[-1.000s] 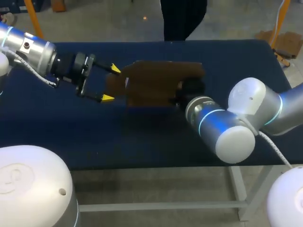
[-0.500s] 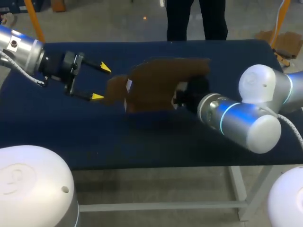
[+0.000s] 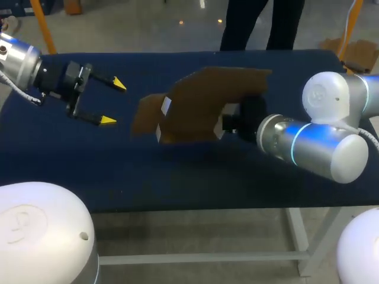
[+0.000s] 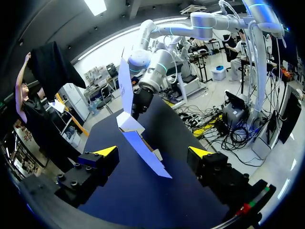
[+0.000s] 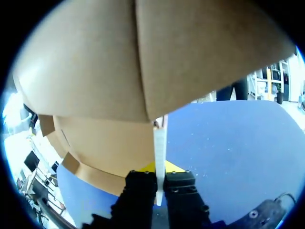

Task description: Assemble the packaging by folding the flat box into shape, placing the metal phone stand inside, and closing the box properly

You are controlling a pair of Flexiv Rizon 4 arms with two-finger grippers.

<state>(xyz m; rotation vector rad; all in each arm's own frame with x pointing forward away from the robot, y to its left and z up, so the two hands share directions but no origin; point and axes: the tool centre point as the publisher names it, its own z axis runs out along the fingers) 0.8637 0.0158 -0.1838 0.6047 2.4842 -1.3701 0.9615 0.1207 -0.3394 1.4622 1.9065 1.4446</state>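
A flat brown cardboard box (image 3: 201,106) hangs tilted above the middle of the dark blue table (image 3: 118,171). My right gripper (image 3: 228,123) is shut on its right edge; in the right wrist view the cardboard box (image 5: 143,71) fills the space ahead of the right gripper (image 5: 159,183), whose fingers pinch a thin white-edged panel. My left gripper (image 3: 109,102) stands open at the table's left, apart from the box, nothing between its fingers. From the left wrist, the box (image 4: 136,138) shows edge-on ahead of the left gripper (image 4: 152,152). No metal phone stand is visible.
A person stands just beyond the table's far edge and holds up a black cloth. Bare blue tabletop lies in front of and below the box and to the left under my left arm.
My left gripper has drawn back to the left, away from the box. My right arm has turned and tilted the box, without lifting it.
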